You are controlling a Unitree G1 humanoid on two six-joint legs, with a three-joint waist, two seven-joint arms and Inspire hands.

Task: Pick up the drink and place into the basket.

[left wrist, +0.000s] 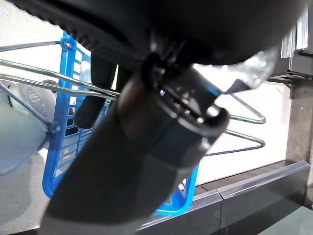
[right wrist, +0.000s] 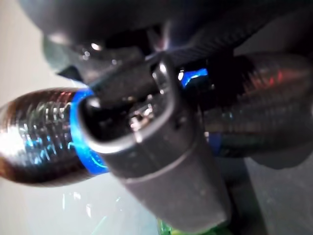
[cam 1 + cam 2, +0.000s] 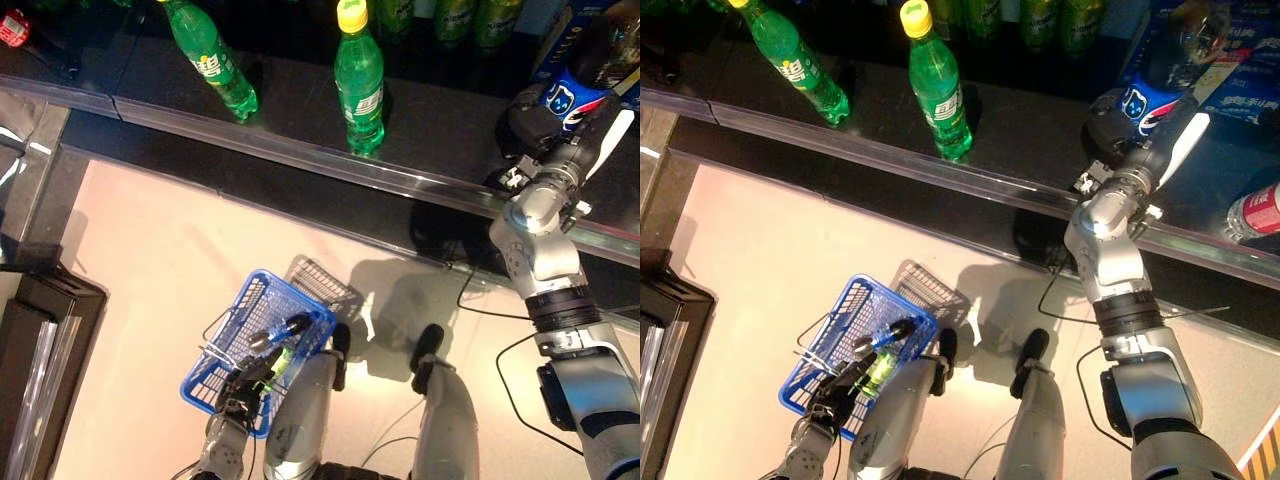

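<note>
right hand (image 3: 1118, 108) gripping cola bottle (image 3: 1160, 75) — left hand (image 3: 243, 385) holding basket (image 3: 228, 345)

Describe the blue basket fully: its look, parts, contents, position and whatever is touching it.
The blue basket is a plastic shopping basket with slatted, grid-like walls and thin metal wire handles. It hangs low over the pale floor at the robot's left side, held by the left hand, whose fingers curl round the wire handles, as the left wrist view shows. Inside lie a dark bottle and something green, only partly visible. Nothing else touches it.
</note>
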